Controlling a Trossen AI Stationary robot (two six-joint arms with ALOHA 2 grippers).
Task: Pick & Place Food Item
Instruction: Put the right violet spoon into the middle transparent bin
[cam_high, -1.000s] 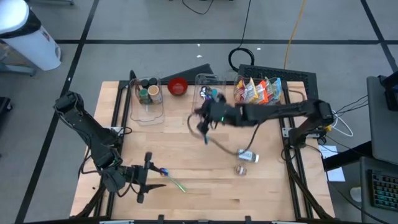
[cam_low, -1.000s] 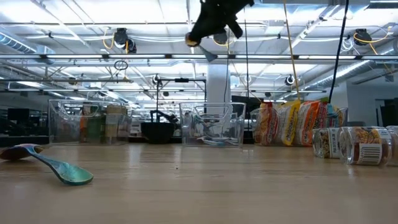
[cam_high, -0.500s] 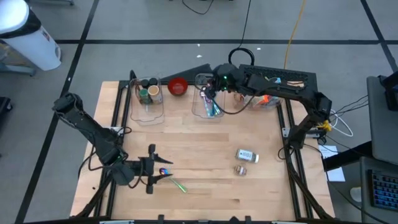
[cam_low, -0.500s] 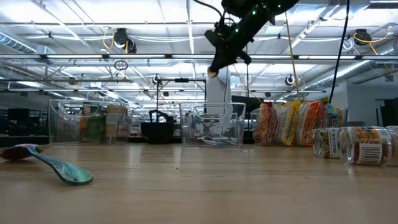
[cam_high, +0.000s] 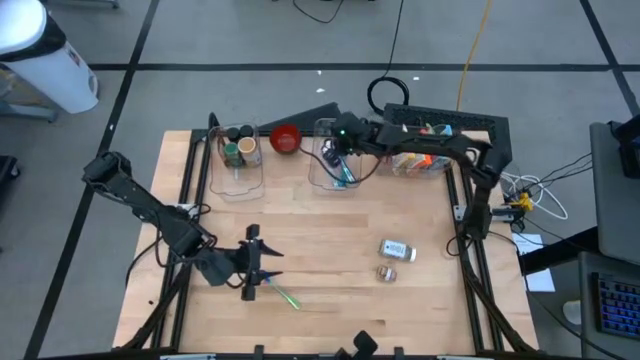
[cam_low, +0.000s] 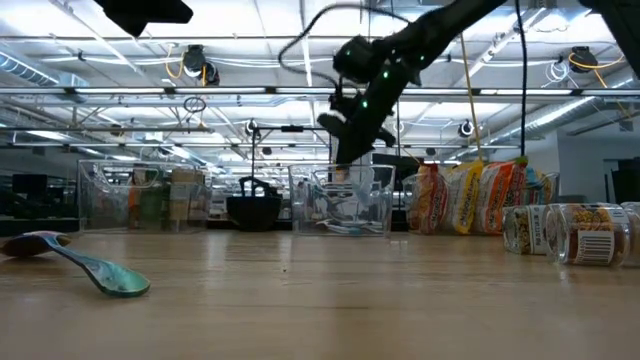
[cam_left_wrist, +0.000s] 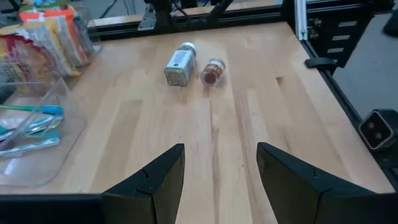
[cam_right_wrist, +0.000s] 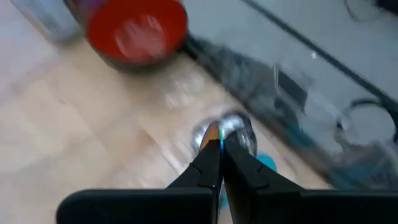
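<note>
My right gripper (cam_high: 338, 148) hangs over a clear bin (cam_high: 322, 180) of utensils at the table's far side, shut on a spoon (cam_right_wrist: 221, 133) with a shiny bowl. In the low view it (cam_low: 344, 160) is just above the bin (cam_low: 340, 205). My left gripper (cam_high: 262, 272) is open above the near left of the table, over one end of a green-handled spoon (cam_high: 284, 297) that lies flat on the wood. Two small jars (cam_high: 397, 250) (cam_high: 386, 272) lie on their sides at the right. Snack packs (cam_high: 418, 158) stand in a bin at the far right. My right gripper pinches the spoon's coloured handle (cam_right_wrist: 221, 147) between its two fingertips, close to the shiny bowl. The fingers slant down from above. The spoon is lifted clear and sticks out below the fingers (cam_low: 340, 172) over the bin's open top.
A red bowl (cam_high: 286, 139) and a clear bin with jars (cam_high: 240, 150) stand at the far left of the table. The left wrist view shows bare wood (cam_left_wrist: 217, 143) between my left fingers and the two jars (cam_left_wrist: 177, 63).
My right gripper has gone with the spoon from above the table's middle toward the far edge, to over the clear bin, and then down toward it. My left gripper has gone a little toward the table's far edge, over the green-handled spoon.
</note>
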